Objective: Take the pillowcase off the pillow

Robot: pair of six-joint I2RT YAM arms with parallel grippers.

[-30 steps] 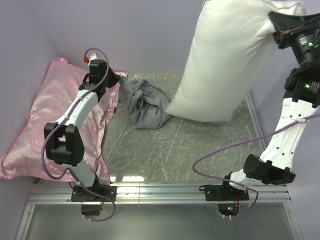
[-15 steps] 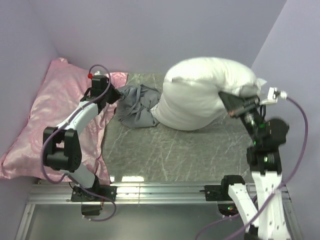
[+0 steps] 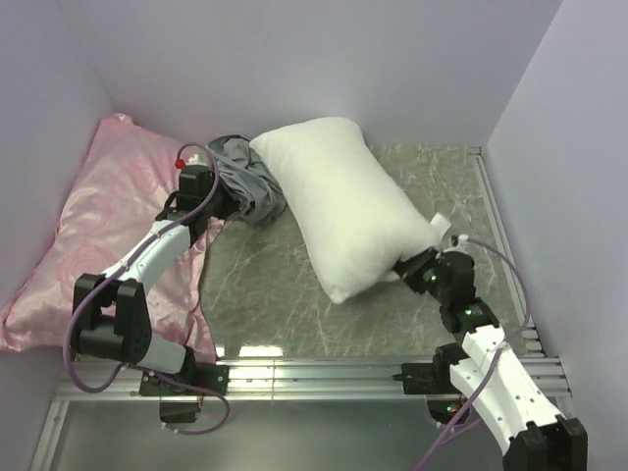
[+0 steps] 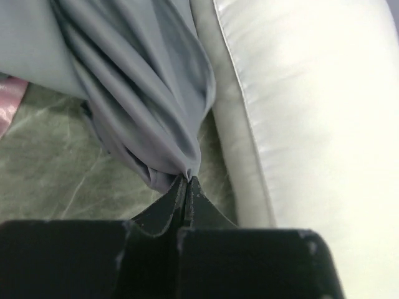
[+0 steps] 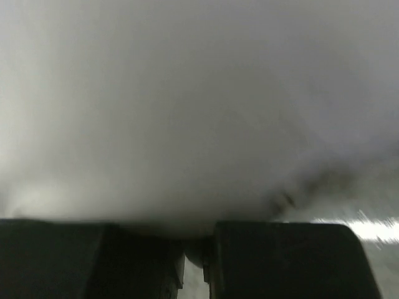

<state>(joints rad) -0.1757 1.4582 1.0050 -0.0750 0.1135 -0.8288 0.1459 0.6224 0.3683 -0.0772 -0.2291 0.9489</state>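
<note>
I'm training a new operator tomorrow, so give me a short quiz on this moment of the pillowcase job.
1. True or false: the crumpled silver-grey fabric pillowcase encloses the plump plain white rectangular pillow.
2. What does the left tool pinch? A) the pink rose-patterned satin pillow; B) the pillowcase; C) the white pillow.
3. Fill in: the right tool grips the white pillow at the end ___ the arm bases (nearer to / farther from).

Key: 1 false, it lies bunched beside the pillow's far end; 2 B; 3 nearer to.
</note>
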